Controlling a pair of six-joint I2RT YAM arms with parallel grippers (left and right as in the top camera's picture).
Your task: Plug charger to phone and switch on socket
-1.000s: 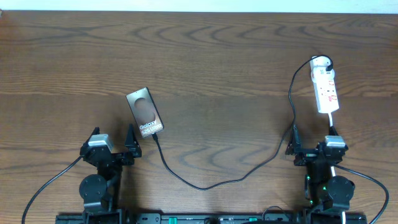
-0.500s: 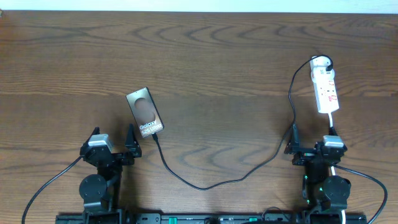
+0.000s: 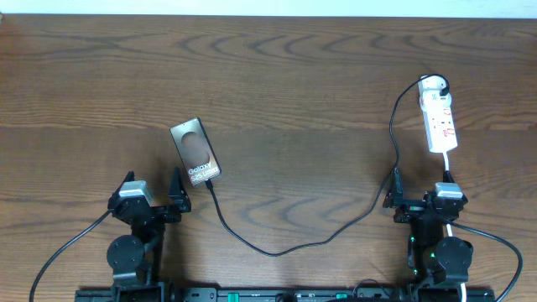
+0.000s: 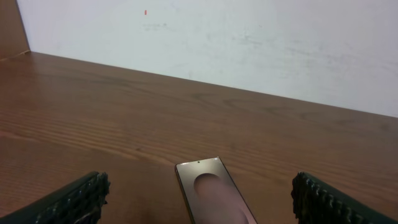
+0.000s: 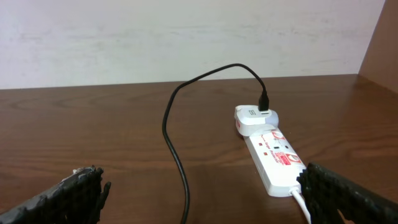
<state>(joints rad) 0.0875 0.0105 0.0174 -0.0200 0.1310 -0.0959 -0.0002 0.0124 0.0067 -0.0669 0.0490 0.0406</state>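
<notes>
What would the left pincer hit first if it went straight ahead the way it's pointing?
Most likely the white wall, passing above the phone lying flat just ahead of the open left pincer.

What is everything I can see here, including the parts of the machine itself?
table: one, dark brown wood, under everything
wall: one, white, behind the table's far edge
phone: one, dark with white lettering, lying flat left of centre, just beyond the left gripper
charger cable: one, thin and black, looping from the phone's near end across the table to the adapter
adapter: one, white, at the far end of the power strip
power strip: one, white with red marks, far right side
cord: one, thick and white, leaving the strip's near end
left gripper: one, black, near edge on the left, open and empty
right gripper: one, black, near edge on the right, open and empty
</notes>
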